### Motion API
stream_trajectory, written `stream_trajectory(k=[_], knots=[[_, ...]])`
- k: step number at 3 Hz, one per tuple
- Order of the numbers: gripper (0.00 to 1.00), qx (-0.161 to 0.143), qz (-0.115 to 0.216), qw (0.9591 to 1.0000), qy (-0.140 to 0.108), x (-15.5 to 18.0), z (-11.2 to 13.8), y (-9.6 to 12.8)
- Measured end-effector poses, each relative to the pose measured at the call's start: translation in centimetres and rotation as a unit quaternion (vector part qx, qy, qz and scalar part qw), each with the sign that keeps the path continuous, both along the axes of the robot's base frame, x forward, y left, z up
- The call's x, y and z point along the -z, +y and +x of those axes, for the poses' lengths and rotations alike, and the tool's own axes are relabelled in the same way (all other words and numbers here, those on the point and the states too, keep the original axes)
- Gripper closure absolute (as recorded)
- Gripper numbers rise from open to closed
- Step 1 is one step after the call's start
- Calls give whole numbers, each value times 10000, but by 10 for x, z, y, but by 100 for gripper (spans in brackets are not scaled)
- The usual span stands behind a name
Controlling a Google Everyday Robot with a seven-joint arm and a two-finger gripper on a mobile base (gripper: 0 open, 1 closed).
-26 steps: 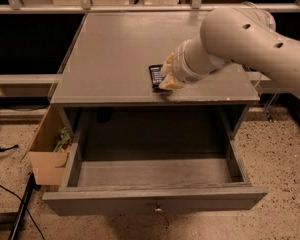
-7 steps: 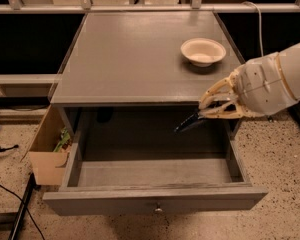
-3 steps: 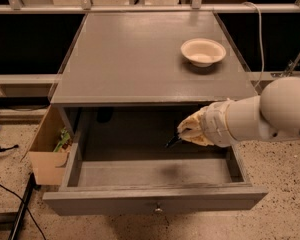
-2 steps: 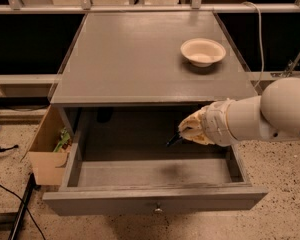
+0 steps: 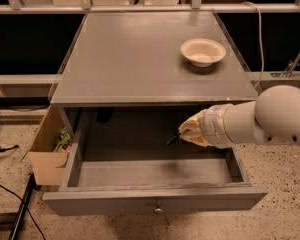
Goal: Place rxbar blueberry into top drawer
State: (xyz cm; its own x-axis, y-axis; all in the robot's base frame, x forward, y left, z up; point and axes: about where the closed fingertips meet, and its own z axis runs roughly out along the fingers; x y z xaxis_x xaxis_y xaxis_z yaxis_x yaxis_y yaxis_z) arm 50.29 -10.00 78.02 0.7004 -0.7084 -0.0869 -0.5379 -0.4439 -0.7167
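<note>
The top drawer (image 5: 155,198) stands pulled open below the grey table, and its floor is bare. My gripper (image 5: 184,133) reaches in from the right and hangs inside the drawer opening, above the right half of the floor. It is shut on the rxbar blueberry (image 5: 172,140), which shows only as a thin dark sliver sticking out to the lower left of the fingers. The bar is held above the drawer floor and does not rest on it.
A cream round bowl (image 5: 202,51) sits at the back right of the tabletop (image 5: 140,59). A brown cardboard box (image 5: 47,156) with some items stands on the floor left of the drawer. My white arm (image 5: 270,121) crosses the drawer's right side. Black cables lie at the lower left.
The gripper took the bar from the tabletop and carried it down over the front edge into the open drawer. Over the last second it has moved slowly.
</note>
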Motion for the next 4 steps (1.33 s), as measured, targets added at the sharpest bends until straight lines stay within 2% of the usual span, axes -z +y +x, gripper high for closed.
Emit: stream_trajectory(k=[2, 4], knots=[[100, -136, 161, 9994, -258, 36, 29, 14], [100, -356, 442, 9972, -493, 64, 38, 23]])
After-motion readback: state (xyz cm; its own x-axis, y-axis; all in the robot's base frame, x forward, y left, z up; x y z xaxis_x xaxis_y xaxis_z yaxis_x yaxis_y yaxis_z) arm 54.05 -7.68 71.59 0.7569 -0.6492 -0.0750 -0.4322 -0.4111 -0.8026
